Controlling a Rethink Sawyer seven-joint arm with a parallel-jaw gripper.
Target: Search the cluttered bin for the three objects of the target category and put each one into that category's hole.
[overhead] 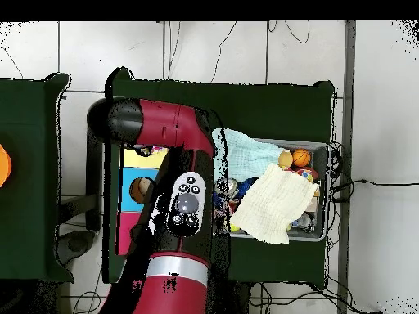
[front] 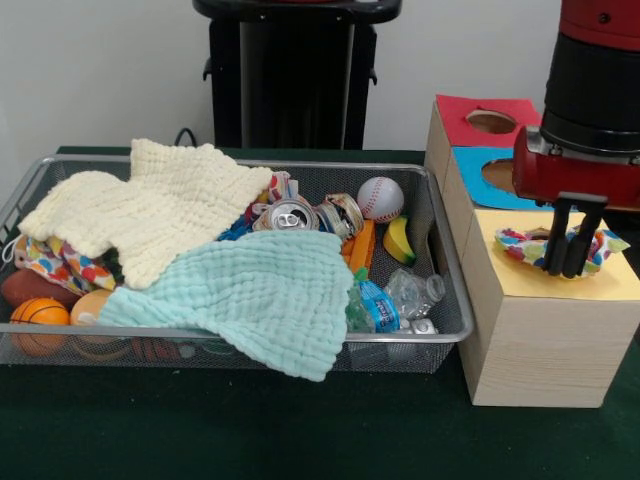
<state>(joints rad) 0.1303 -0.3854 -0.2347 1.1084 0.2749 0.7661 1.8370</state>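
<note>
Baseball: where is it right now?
Front view: the baseball sits in the wire bin toward its far right corner, just right of the crushed cans and above the yellow banana toy.

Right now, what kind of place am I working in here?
Probably a robotics lab test bench: a green-covered table with a wire mesh bin of staged clutter, a wooden sorting box with coloured hole panels, and cables trailing over a tiled floor.

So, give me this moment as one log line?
claw: shut on colourful cloth | position: over yellow panel of wooden box | bin: cream and mint cloths on top
</note>
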